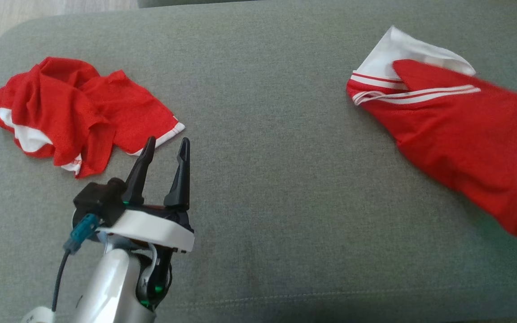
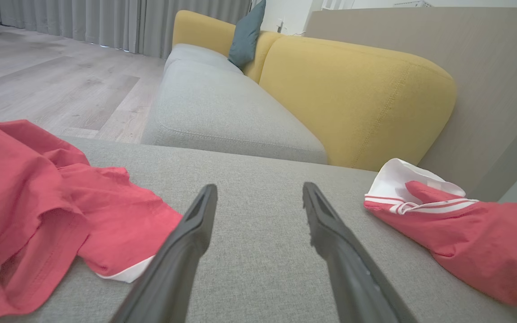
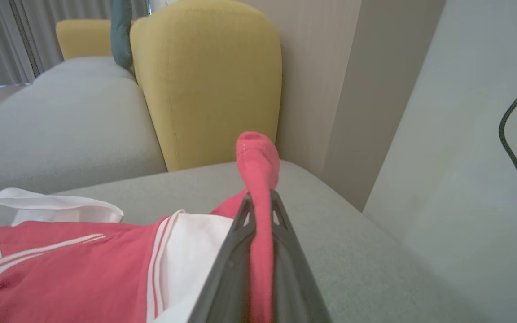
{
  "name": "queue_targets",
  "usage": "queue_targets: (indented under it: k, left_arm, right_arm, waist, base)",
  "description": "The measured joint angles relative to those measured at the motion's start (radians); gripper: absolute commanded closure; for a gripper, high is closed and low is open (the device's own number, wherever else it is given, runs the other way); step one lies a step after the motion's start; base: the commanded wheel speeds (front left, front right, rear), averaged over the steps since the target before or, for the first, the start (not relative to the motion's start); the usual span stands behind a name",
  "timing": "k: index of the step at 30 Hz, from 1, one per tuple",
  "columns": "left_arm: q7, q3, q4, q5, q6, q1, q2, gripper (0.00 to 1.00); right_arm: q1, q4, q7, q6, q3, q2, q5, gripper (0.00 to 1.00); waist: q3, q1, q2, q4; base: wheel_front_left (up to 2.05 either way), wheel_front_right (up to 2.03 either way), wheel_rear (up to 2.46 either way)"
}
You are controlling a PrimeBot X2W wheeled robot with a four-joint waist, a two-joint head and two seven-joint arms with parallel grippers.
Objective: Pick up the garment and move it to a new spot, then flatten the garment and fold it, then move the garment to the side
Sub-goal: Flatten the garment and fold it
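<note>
Pinches garment [image 3: 61, 278] in closed right gripper [image 3: 260, 197], holds left gripper [image 1: 168, 142] open beside a heap [image 1: 70, 107], with flattening and folding not yet done.

No legible text (in any view)

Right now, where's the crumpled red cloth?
Head view: the crumpled red cloth lies on the left side of the grey cushion, just beyond the left gripper.
</note>
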Motion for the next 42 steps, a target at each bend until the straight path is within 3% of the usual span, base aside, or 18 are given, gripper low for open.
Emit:
queue_targets:
  k: [3, 4, 5, 13, 20, 28, 42]
  left_arm:
    - [0.0, -0.001, 0.009, 0.0, -0.006, -0.007, 0.0, 0.0]
    - [0.0, -0.001, 0.01, 0.0, -0.007, -0.009, 0.0, 0.0]
    - [0.0, -0.001, 0.011, 0.0, -0.007, -0.01, 0.0, 0.0]
    - [0.0, -0.002, 0.021, 0.0, -0.007, -0.015, 0.0, 0.0]
    - [0.0, -0.001, 0.022, 0.0, -0.006, -0.013, 0.0, 0.0]
    - [0.0, 0.001, 0.0, -0.003, 0.0, 0.011, 0.0, 0.0]
    - [0.0, -0.018, -0.005, -0.003, 0.004, 0.026, 0.0, 0.0]
  right_arm:
    - [0.0, 0.038, 0.016, 0.0, -0.033, 0.002, -0.024, 1.0]
    - [0.0, 0.048, 0.016, 0.0, -0.04, 0.004, -0.027, 0.26]
    - [0.0, 0.057, 0.015, 0.0, -0.051, 0.004, -0.028, 0.0]
    - [-0.003, 0.08, -0.036, 0.0, 0.02, 0.003, 0.01, 0.0]
    - [0.033, 0.017, -0.101, 0.0, 0.279, 0.003, 0.15, 0.0]
    - [0.207, -0.015, -0.219, 0.0, 0.489, 0.003, 0.299, 0.0]
    - [0.238, 0.077, -0.264, 0.0, 0.557, 0.002, 0.303, 0.0]
  waist:
    - [0.001, 0.0, 0.0, 0.0]
    - [0.001, 0.0, 0.0, 0.001]
    - [0.0, 0.0, 0.0, 0.003]
    - [-0.015, 0.0, 0.0, 0.021]
    - [-0.038, 0.0, 0.0, 0.034]
    - [-0.057, 0.0, 0.0, 0.043]
    - [-0.045, 0.0, 0.0, 0.076]
  base:
    - [0.0, 0.0, 0.0]
    - [0.0, 0.0, 0.0]
    - [0.0, 0.0, 0.0]
    - [0.0, 0.0, 0.0]
    - [0.0, 0.0, 0.0]
    - [0.0, 0.0, 0.0]
    - [0.0, 0.0, 0.0]
